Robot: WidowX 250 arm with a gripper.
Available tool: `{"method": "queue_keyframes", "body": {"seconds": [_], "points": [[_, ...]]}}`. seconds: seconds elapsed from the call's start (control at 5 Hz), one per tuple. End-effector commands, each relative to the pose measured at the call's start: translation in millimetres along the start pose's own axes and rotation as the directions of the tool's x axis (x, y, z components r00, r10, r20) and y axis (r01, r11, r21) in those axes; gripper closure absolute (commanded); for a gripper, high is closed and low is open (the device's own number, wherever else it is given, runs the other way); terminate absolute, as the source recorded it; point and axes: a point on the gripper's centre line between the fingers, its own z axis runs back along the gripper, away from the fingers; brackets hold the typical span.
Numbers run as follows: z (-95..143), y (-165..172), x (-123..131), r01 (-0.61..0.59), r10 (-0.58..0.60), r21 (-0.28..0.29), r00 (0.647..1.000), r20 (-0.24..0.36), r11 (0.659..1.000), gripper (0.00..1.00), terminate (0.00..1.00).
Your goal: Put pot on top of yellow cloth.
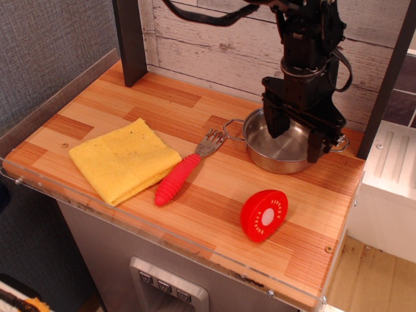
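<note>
Steel and slick-looking, the pot (281, 141) is sitting at the frame's right, likely light and rigid, best pinched at its rim, where the gripper (296, 138) is hanging wide open.

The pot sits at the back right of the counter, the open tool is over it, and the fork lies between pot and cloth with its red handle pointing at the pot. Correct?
Not quite. The observation.image view shows the fork's tines pointing toward the pot; its red handle points away, toward the front. The rest holds: pot at back right, open tool over it, fork between pot and cloth.
</note>
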Motion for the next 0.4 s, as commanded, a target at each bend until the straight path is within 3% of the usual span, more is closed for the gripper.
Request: {"method": "queue_keyframes", "body": {"seconds": [0.0,0.2], "points": [[-3.5,-14.0,12.1,0.023,-0.023,0.001,0.999,0.035,1.000,0.00,0.00],[-11.2,-12.6,10.7,0.019,-0.019,0.008,1.000,0.013,1.000,0.00,0.00]]}}
